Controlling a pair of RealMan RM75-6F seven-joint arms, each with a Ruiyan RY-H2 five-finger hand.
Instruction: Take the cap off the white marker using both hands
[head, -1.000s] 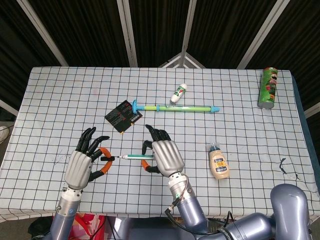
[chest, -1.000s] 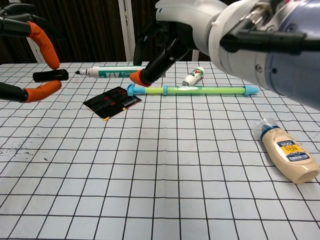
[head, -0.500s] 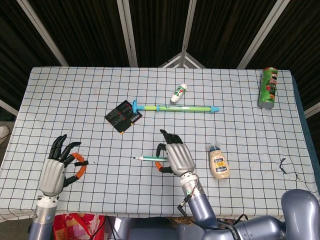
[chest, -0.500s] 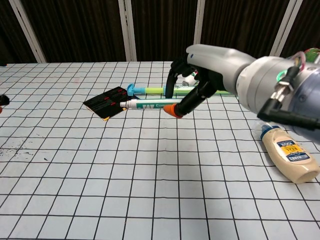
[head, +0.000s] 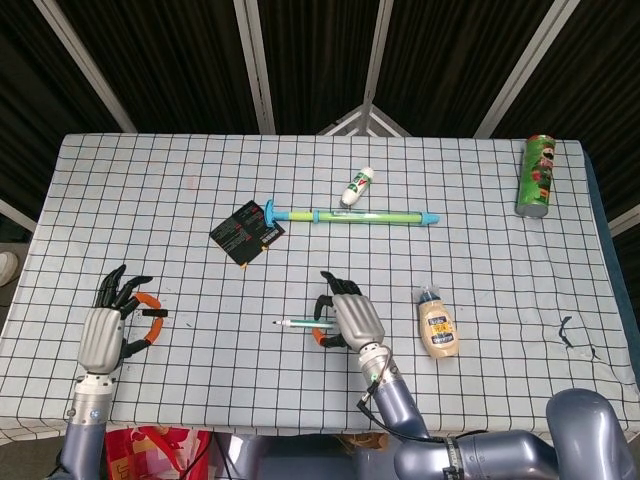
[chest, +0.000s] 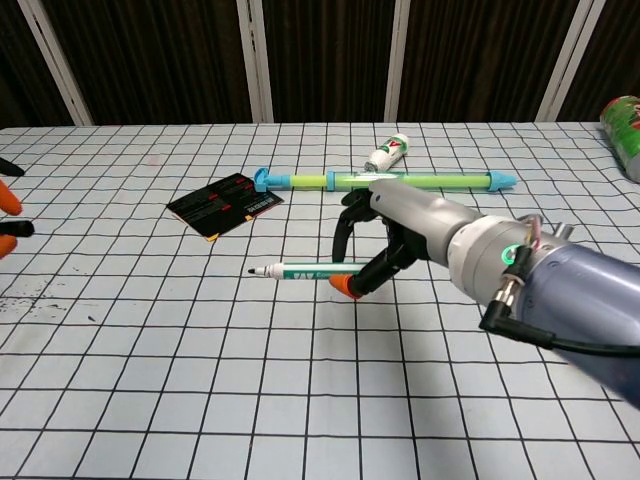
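Risk: right hand (head: 349, 320) holds the white marker (chest: 305, 270) only near its rear end, fingers clamped round the barrel, bare tip out over the tabletop (head: 480, 240); a loose grip could let it tilt, drop, or mark the cloth. Left hand (head: 105, 328) pinches the black cap (head: 159, 314) between orange-tipped fingers; so small a piece might slip and roll off the near edge.

Count: one marker, one cap; one long green-and-blue toy water pump; one small white bottle (head: 356, 187); one black card (head: 247, 231); one sauce bottle (head: 439, 325); one green can (head: 537, 176).
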